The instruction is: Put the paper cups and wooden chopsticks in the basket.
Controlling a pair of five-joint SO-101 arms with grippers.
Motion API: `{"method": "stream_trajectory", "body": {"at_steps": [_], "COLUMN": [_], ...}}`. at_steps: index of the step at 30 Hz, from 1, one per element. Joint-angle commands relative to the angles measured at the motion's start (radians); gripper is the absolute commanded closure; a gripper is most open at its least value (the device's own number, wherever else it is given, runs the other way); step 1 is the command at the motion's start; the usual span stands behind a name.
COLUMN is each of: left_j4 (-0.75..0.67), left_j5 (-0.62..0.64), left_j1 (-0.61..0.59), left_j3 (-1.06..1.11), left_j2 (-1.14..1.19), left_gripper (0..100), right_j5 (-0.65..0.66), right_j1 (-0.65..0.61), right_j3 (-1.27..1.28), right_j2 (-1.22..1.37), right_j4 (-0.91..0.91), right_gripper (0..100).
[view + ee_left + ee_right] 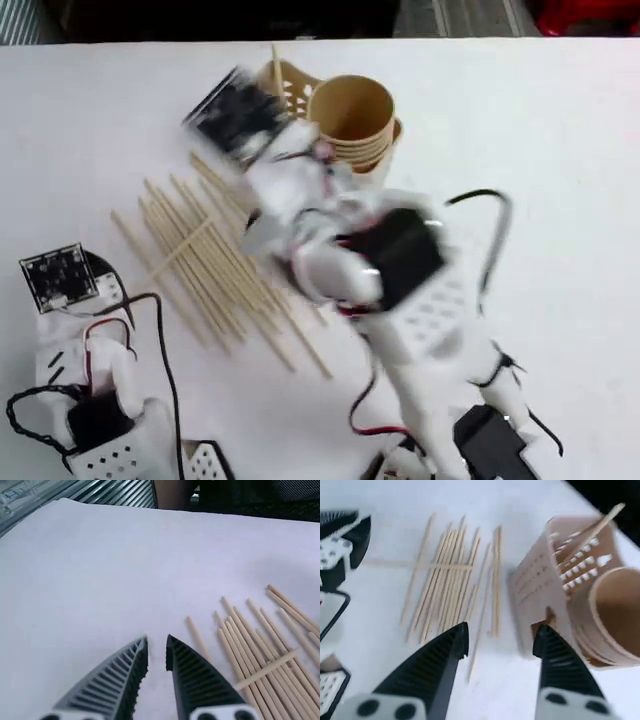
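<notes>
White bench (pixel 560 150) carried a half-done job — the paper cups (pixel 352 115) seemed stacked in the basket (pixel 285 90) with one chopstick (pixel 277 65), but the other wooden chopsticks (pixel 215 270) lay loose beside it — right jaws spread and empty, left jaws almost together, holding nothing.

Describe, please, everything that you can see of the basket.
The basket is a small beige box, plastic by its look, with rows of slots in its walls. It stands upright on the white table, close beside the pile of chopsticks. One chopstick leans inside it and sticks out over the rim. A stack of brown paper cups seems to sit in its other end, mouths up. The right gripper hangs open in front of it.
</notes>
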Motion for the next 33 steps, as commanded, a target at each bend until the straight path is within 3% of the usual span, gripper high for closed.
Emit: {"method": "stream_trajectory", "body": {"at_steps": [1,7,17,33], "left_j4": [-0.026,-0.029,-0.029,-0.023], "left_j5": [0.011,0.014,0.014,0.011], "left_j1": [-0.033,-0.044,-0.045,-0.041], "left_j3": [-0.002,-0.002,-0.002,0.000], "left_j2": [-0.016,-0.015,-0.015,-0.015], "left_gripper": [92,92,92,92], "right_j5": [0.012,0.008,0.014,0.014], "right_j1": [-0.041,-0.038,-0.028,0.021], "right_j3": [0.155,0.385,0.787,0.370], "right_j2": [-0.028,-0.024,0.018,0.601], "right_j4": [0.001,-0.154,-0.733,-0.739], "right_gripper": [77.3,77.3,77.6,77.2]}}
